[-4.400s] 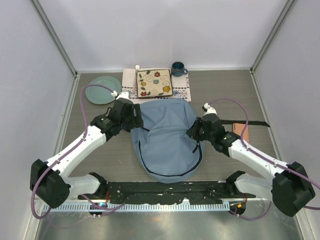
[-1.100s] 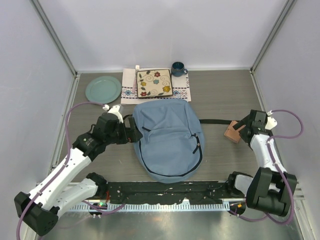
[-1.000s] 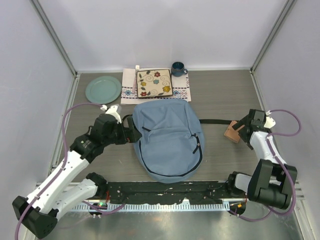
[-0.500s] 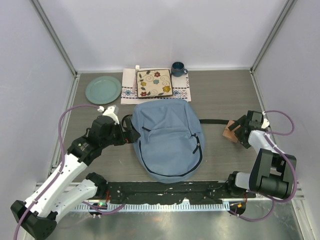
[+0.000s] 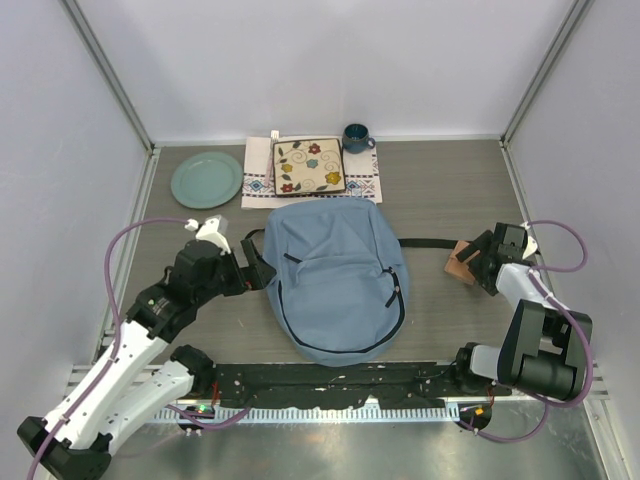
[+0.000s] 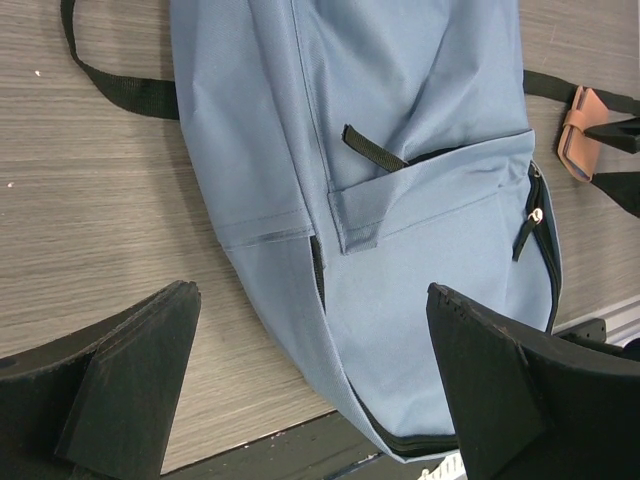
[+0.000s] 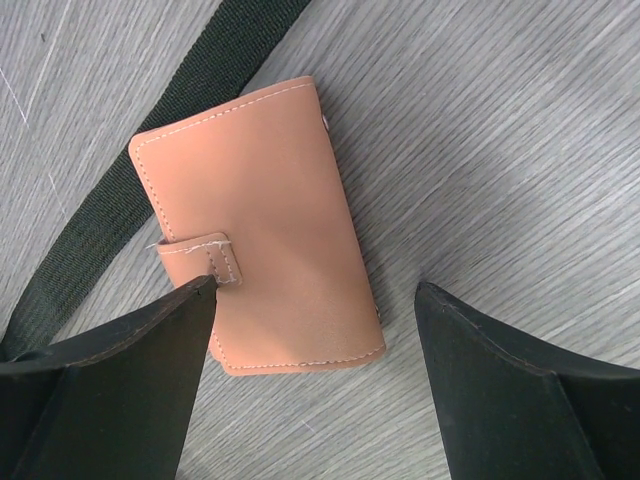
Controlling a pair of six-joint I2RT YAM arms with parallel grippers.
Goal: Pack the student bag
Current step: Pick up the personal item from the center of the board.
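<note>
The student bag [image 5: 335, 275], a light-blue backpack with dark zipper lines, lies flat mid-table; its black strap [image 5: 428, 243] runs right. A tan leather wallet [image 5: 461, 263] lies on the wood beside that strap [image 7: 150, 180]. My right gripper [image 5: 480, 264] is open low over the wallet [image 7: 255, 220]. Its left fingertip [image 7: 120, 380] sits at the tab edge, and its right fingertip [image 7: 510, 390] is apart from the wallet. My left gripper [image 5: 258, 272] hangs open at the bag's left edge [image 6: 400, 150], holding nothing. Its fingers [image 6: 130, 380] straddle the side seam.
At the back, a teal plate [image 5: 206, 179], a flowered square plate [image 5: 309, 165] on an embroidered white mat [image 5: 260, 182], and a blue mug [image 5: 356, 137]. A black rail [image 5: 330, 378] runs along the near edge. Grey walls close in left and right.
My right gripper has settled closer around the wallet and its jaws have opened wide. The left arm has drawn back a little to the left of the bag, still open.
</note>
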